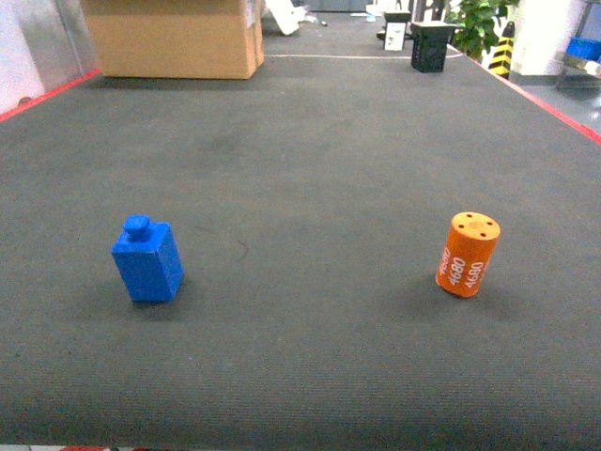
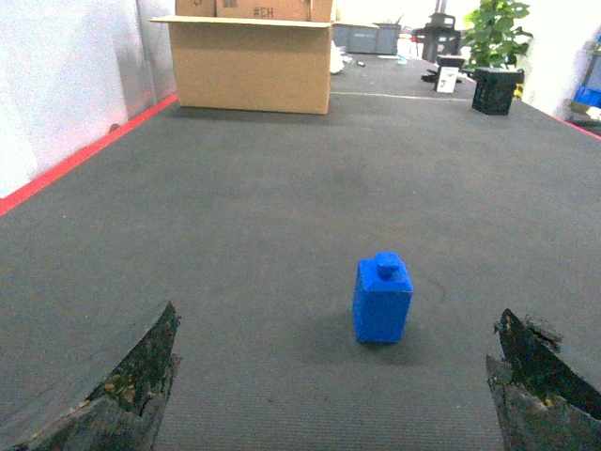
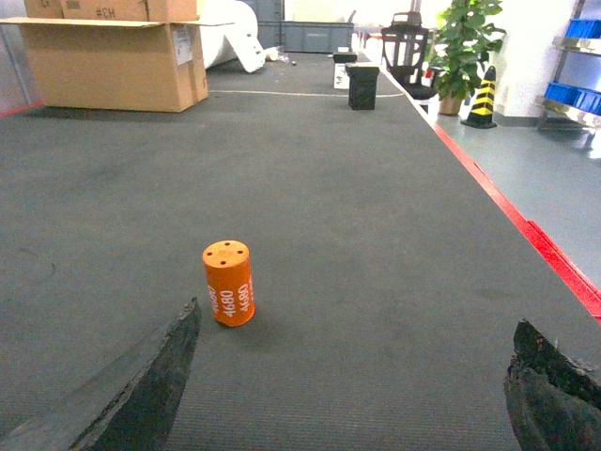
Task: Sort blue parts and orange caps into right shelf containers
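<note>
A blue part (image 1: 147, 260) stands upright on the dark mat at the left; the left wrist view shows the blue part (image 2: 381, 301) ahead of my left gripper (image 2: 333, 376), slightly right of centre. That gripper is open and holds nothing. An orange cap (image 1: 468, 254) marked 4680 stands at the right of the mat. In the right wrist view the orange cap (image 3: 228, 283) sits just beyond the left finger of my right gripper (image 3: 352, 376), which is open and holds nothing. Neither gripper shows in the head view. The right shelf (image 3: 575, 89) with blue containers (image 3: 571, 94) appears far right.
A large cardboard box (image 1: 174, 36) stands at the far left of the mat. A small black bin (image 1: 432, 45) sits at the far end. Red edges (image 1: 554, 108) border the mat on both sides. A plant (image 3: 462, 47) and a striped cone (image 3: 484, 97) stand beyond.
</note>
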